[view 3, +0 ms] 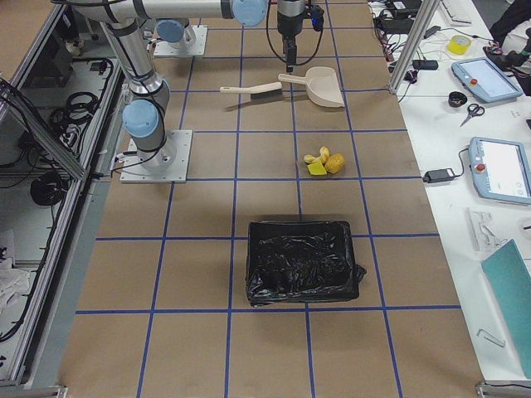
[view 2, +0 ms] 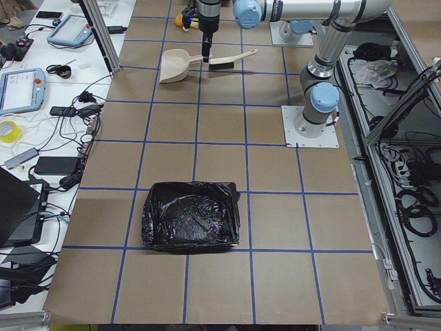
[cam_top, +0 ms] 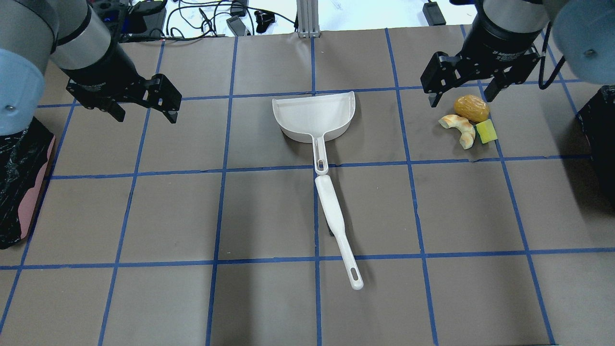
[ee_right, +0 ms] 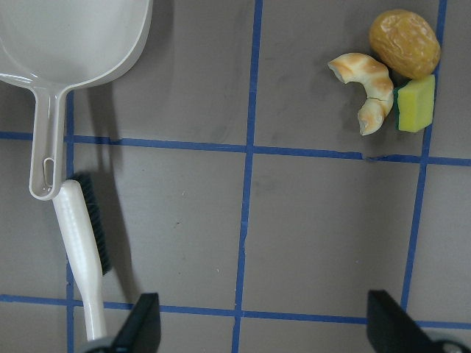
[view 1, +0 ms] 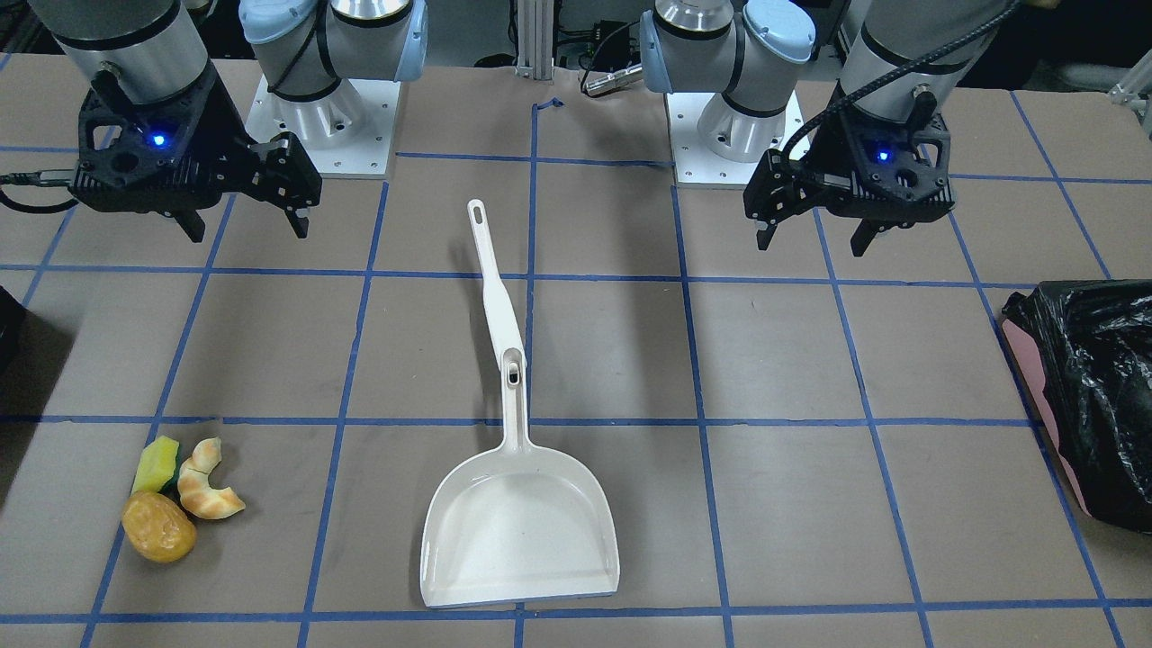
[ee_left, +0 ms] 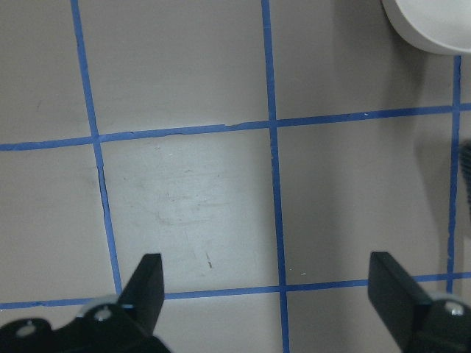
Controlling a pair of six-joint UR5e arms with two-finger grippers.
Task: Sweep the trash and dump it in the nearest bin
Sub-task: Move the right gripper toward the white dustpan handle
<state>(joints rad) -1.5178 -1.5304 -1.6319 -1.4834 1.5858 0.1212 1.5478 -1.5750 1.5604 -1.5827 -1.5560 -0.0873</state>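
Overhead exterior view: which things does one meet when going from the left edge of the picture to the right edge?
In order: pink bin → left claw → dustpan → trash → black bin. The brush and the right claw overlap others, so they are left out.

Bare tabletop (cam_top: pixel 168 216) spreads on both sides of the dustpan (cam_top: pixel 312 115). The brush (cam_top: pixel 336 226) lies at its handle's end, nearer the robot. The trash (cam_top: pixel 468 122) sits well off its right, a dark bin (cam_top: pixel 598 139) beyond; a bag-lined bin (cam_top: pixel 19 182) far left.
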